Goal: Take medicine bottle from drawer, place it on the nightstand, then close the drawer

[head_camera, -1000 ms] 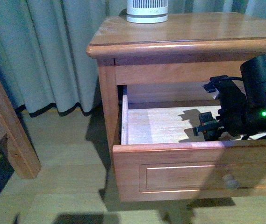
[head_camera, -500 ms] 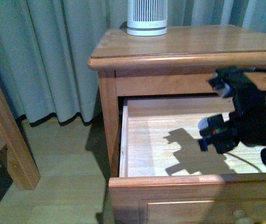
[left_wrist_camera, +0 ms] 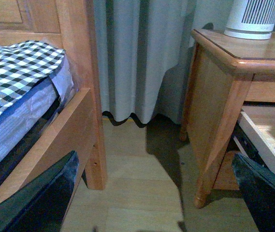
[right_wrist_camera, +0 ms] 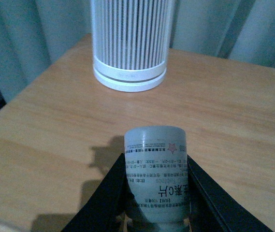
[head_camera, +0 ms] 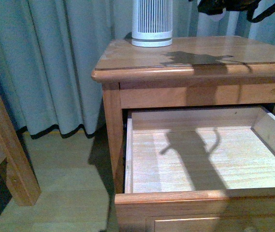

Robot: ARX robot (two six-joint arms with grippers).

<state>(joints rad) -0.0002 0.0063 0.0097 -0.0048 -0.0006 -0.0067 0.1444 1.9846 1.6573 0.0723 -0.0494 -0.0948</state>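
Right wrist view: we hold the medicine bottle (right_wrist_camera: 155, 174) pinched between the fingers of our right gripper (right_wrist_camera: 155, 162), over the nightstand (right_wrist_camera: 234, 111) top and short of the white ribbed device (right_wrist_camera: 130, 43). We cannot tell whether it touches the wood. Half a second ago this gripper was down inside the drawer (head_camera: 195, 195). In the front view it is now up above the top, and the drawer stands open and bare. We judge the lift-out done, with setting down and closing still to do. Our left gripper (left_wrist_camera: 154, 164) hangs spread and empty, off to the nightstand's side.
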